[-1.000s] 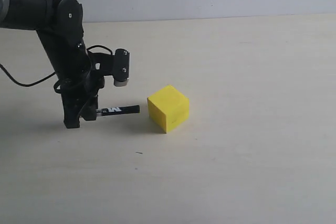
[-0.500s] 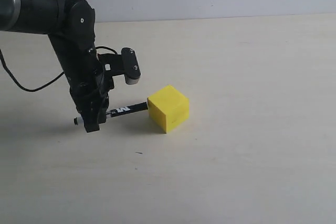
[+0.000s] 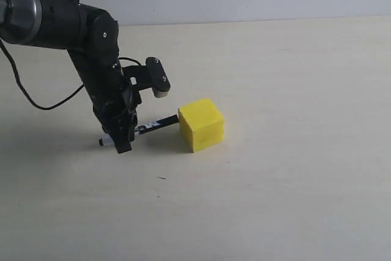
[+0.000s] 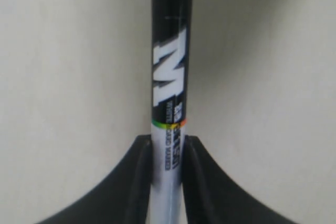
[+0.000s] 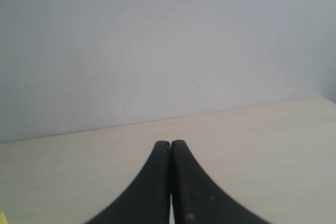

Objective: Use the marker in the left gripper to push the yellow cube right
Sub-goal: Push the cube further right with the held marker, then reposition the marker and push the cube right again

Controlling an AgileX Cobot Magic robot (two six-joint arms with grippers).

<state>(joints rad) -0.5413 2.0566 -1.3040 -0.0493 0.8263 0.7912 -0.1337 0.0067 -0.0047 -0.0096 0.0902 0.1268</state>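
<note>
My left gripper (image 3: 122, 139) is clenched on the marker (image 3: 153, 124). The wrist view shows my fingers (image 4: 137, 182) pinching the white end of its barrel. From that grip the marker's long axis runs straight away from me, rightward and low over the table (image 3: 281, 187). Its black capped end appears to touch the left face of the yellow cube (image 3: 202, 124). So the cube lies directly in line beyond the tip, and a push along the axis should carry it right. My right gripper (image 5: 170, 148) is farthest off and out of the exterior view, with its fingers pressed together on nothing.
</note>
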